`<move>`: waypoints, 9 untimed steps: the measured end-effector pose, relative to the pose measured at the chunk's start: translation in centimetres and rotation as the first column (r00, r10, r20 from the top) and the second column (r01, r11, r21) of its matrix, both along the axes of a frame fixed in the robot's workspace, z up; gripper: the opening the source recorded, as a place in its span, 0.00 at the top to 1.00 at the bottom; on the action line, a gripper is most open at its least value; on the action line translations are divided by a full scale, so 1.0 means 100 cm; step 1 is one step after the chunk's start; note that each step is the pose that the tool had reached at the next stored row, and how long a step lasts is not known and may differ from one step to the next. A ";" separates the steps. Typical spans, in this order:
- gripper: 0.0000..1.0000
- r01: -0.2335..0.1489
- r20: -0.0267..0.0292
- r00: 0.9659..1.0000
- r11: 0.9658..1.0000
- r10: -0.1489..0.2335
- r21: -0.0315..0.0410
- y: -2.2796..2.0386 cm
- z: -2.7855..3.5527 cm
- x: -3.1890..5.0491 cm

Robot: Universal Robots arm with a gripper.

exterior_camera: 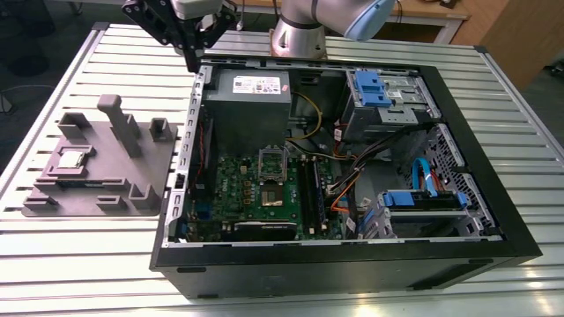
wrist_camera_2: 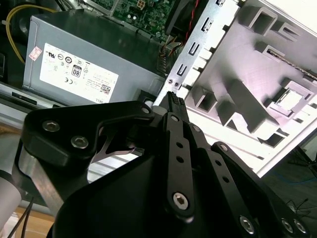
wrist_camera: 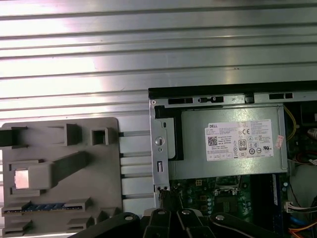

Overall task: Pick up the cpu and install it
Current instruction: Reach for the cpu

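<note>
Black case wall (exterior_camera: 352, 267) is nearest you in the exterior view. The side panel is off, so you look down on the motherboard (exterior_camera: 264, 191) lying flat inside. On the exterior view's left of the case, on the slatted table (exterior_camera: 79, 264), sits the grey tray (exterior_camera: 132, 178). The cpu (exterior_camera: 70, 160) lies flat in a square pocket toward the tray's left side, silvery top up, not yet picked. In the first wrist view the cpu (wrist_camera: 21, 178) is a bright square, and likewise in the second wrist view (wrist_camera_2: 292, 99).

Farther back, the power supply box (exterior_camera: 247, 105) fills the case's far-left end. The gripper (exterior_camera: 192, 65) hangs above that far-left corner of the case, over the metal edge beside the box. Its fingers are pressed together, grasping nothing.

Key relation for you: the cpu is to the exterior view's left of the gripper, nearer and lower, well apart. It is square, so has no long axis, and its sides run roughly along the tray's edges. Farthest is the arm base (exterior_camera: 300, 33).
</note>
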State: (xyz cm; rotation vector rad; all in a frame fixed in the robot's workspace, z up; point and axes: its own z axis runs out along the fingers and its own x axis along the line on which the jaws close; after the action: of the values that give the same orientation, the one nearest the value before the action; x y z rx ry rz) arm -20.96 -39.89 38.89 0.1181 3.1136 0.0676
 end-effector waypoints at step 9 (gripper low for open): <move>0.89 0.000 0.000 1.000 1.000 0.000 0.000 0.0000 -0.0001 -0.0019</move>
State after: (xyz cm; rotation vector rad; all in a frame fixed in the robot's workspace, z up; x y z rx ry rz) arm -21.14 -39.89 38.88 0.1180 3.1136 0.0676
